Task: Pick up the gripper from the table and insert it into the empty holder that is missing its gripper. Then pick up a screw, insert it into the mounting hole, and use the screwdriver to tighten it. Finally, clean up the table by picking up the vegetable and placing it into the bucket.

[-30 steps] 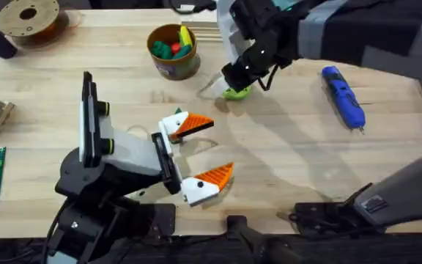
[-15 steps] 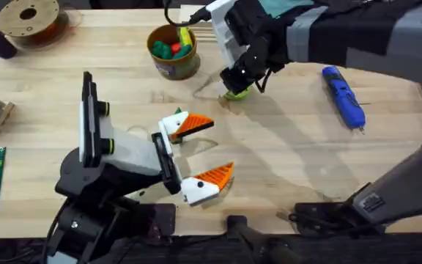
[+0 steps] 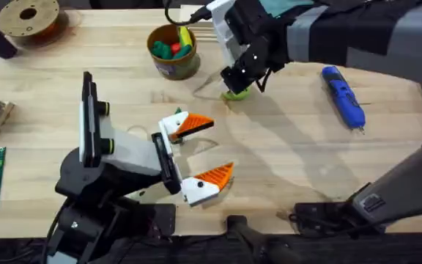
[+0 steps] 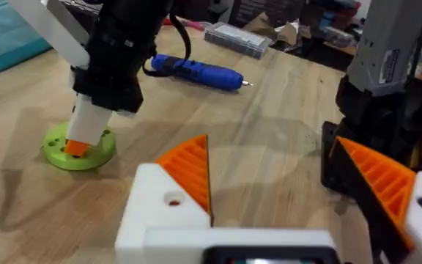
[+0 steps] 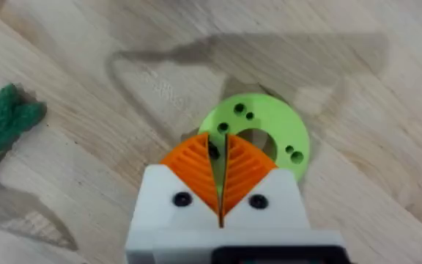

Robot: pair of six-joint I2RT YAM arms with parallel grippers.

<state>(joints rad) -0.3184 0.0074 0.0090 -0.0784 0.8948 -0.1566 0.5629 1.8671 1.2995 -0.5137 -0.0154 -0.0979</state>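
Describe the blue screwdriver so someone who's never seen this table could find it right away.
Start at the light wooden table and look to its far right side, past the lime-green plastic ring. The blue pen-shaped electric screwdriver lies flat there, alone. It is the table's one blue, long, slim tool, with a thin metal tip.

No text, label, brand, number or sign can be read on anything in these views
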